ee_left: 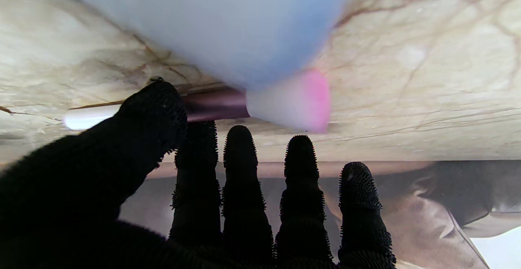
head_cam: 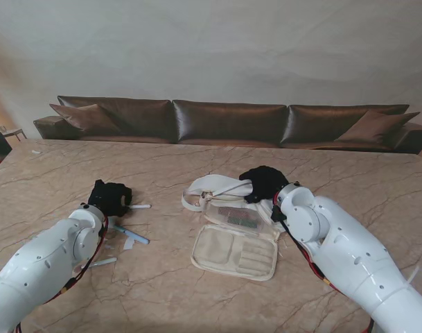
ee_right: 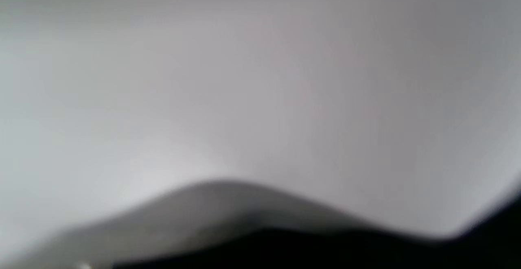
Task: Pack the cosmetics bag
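While the cosmetics bag [head_cam: 237, 244] lies open mid-counter [head_cam: 72, 163], soft and limp, the right hand [head_cam: 264, 182] rests on its far flap, closure hidden. Left hand [head_cam: 109, 196], fingers spread, reaches a light, slippery makeup brush [ee_left: 211, 108]; best pinched mid-handle.

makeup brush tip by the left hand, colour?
Pink-tipped bristles on the makeup brush, clearest in the left wrist view.

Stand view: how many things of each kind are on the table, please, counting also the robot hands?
Cosmetics bag: 1
Robot hands: 2 (left robot hand, right robot hand)
Slim loose items: 3 (white stick, blue tube, pale stick)
Total: 6
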`<state>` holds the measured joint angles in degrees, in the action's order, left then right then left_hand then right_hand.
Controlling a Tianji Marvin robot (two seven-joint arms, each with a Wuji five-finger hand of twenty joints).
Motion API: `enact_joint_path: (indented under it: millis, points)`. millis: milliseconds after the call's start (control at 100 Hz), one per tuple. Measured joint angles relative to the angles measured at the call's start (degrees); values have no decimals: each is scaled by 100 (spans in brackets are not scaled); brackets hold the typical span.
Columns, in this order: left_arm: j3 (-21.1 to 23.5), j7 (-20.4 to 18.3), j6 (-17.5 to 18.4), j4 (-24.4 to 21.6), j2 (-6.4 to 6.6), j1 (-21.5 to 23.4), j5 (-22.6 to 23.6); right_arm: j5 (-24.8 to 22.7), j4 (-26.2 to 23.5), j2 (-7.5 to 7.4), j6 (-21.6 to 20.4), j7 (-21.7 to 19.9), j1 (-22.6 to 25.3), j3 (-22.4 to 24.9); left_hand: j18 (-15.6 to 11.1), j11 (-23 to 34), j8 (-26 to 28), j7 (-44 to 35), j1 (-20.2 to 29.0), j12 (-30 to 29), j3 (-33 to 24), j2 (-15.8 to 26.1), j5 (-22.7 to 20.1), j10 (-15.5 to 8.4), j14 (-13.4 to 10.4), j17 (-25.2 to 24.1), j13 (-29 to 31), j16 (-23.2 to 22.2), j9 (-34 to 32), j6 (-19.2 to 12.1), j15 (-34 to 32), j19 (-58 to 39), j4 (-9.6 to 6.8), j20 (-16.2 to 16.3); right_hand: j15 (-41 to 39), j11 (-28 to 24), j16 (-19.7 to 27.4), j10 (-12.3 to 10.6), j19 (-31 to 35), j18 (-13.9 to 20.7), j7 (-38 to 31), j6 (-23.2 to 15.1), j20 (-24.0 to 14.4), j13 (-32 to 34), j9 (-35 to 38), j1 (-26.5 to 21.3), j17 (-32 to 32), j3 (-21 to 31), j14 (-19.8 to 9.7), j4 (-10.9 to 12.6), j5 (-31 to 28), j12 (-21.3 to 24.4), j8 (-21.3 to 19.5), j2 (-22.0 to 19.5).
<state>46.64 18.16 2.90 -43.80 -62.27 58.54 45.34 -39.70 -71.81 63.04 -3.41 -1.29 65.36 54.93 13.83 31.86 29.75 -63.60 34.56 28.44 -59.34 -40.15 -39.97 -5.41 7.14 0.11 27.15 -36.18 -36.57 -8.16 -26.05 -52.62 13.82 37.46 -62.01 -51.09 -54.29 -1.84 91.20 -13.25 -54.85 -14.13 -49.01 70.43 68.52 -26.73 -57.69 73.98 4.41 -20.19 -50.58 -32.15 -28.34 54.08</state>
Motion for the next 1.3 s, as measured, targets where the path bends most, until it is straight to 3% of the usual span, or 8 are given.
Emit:
enact_joint_path:
  millis: [120,260,360,780,990,1030,1070,1300]
  points:
    - [-80,87,14,69,-24,-51,-80,0,-11,0,13,-15,3,4,0,75,-335,23,89,57,112,-71,-262,-63,-4,0,46,-1,-160,0,-64,-60,66,0,0,0,4,0,0,0,0,0,1,0,0,0,0,0,0,0,0,0,0,0]
    - [-96,161,6,116,-61,-58,-123,7,-21,-1,15,-37,5,4,0,122,-317,4,10,72,-41,-82,-204,-69,-5,-14,79,-5,-211,60,-77,-71,99,0,0,0,4,0,2,0,0,0,1,0,0,0,0,0,0,0,0,0,0,0]
    - [-48,147,-20,92,-70,-12,-104,9,-28,-3,15,-46,6,4,0,125,-61,-198,-198,129,-212,80,165,-69,-7,-79,71,-7,-74,80,-85,-71,-285,0,0,0,4,0,3,0,0,0,1,0,0,0,0,0,0,0,0,0,0,-1]
    - [534,-23,-145,-431,-12,463,278,23,-47,-4,15,-72,13,4,-16,132,-258,80,-253,126,-294,177,887,-70,-7,-228,-155,-62,94,270,-69,-71,-330,0,-4,0,4,0,23,0,0,0,1,0,0,0,0,0,1,0,0,0,1,-1]
    - [727,-19,-228,-614,-14,651,220,21,-59,-5,24,-58,19,-5,-29,89,-288,736,-253,121,-295,177,817,-64,-7,-307,-243,-63,257,79,-65,-69,-330,0,-9,0,4,0,27,0,0,0,1,0,0,0,0,0,2,0,0,0,1,-1]
    - [737,-22,-234,-638,-14,666,216,21,-61,-5,27,-58,20,-6,-40,88,-511,1841,-253,121,-296,177,843,-64,-7,-339,-246,-63,258,-112,-61,-14,-330,0,-9,0,4,0,28,0,0,0,1,0,0,0,0,0,2,1,0,0,1,-1]
    - [745,-25,-241,-652,-19,680,200,21,-62,-5,28,-57,20,-7,-46,86,-613,2249,-253,121,-297,177,828,-64,-7,-352,-247,-63,258,-140,-65,-12,-330,0,-10,0,4,0,30,0,0,0,1,0,0,0,0,0,2,1,0,0,1,-1]
    - [789,-28,-309,-725,-59,743,98,27,-68,-5,28,-52,26,-10,-50,85,-684,2487,-151,110,-291,180,655,-64,-7,-374,-311,-63,259,-173,-57,56,-332,0,-20,0,4,0,44,0,0,0,1,0,0,-1,0,0,2,2,0,-3,1,-1]
